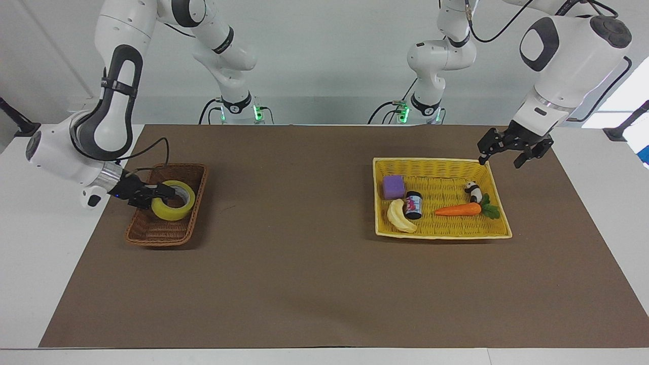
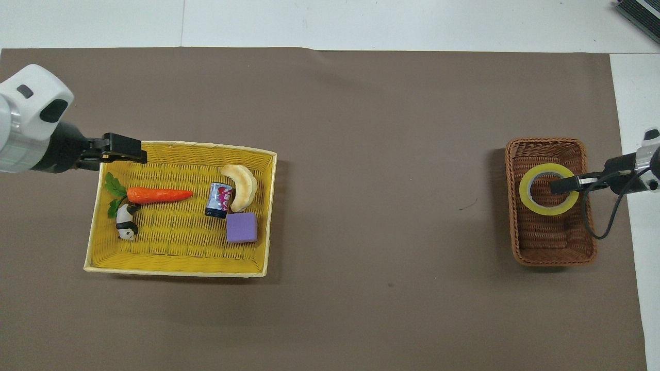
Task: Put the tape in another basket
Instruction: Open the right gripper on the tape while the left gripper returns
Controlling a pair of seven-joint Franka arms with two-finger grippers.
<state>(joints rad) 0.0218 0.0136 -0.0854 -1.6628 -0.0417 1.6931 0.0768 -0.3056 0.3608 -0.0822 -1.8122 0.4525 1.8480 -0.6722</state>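
A white counter [image 1: 30, 263] carries a wide brown mat [image 1: 314, 284] that covers most of it, with a plain pale wall along the top of the facing view where both arm bases stand. At the left of the facing view the brown wicker basket [image 1: 152, 234] sits on the mat, and the tape [image 1: 173, 201] lies in its upper half, ring upward. The right claw [image 1: 163, 190] reaches in from the frame's left edge, closed on the rim of the tape, one finger inside the ring. At the right of that view the yellow basket [image 1: 441, 165] holds a purple block [image 1: 393, 187], a small jar [image 1: 413, 205], a banana [image 1: 399, 217], a carrot [image 1: 459, 209] and a panda figure [image 1: 474, 192]. The left claw [image 1: 509, 152] hangs open above the basket's upper right corner. The facing view alone shows much of the arms' length and the green lights at their bases; the overhead view alone looks straight down through the tape's core to the wicker floor. In the overhead view both arms are cut off at the frame edges, and the left claw's fingers do not show clearly apart, so its opening cannot be read there. The jar's label is too small to read.
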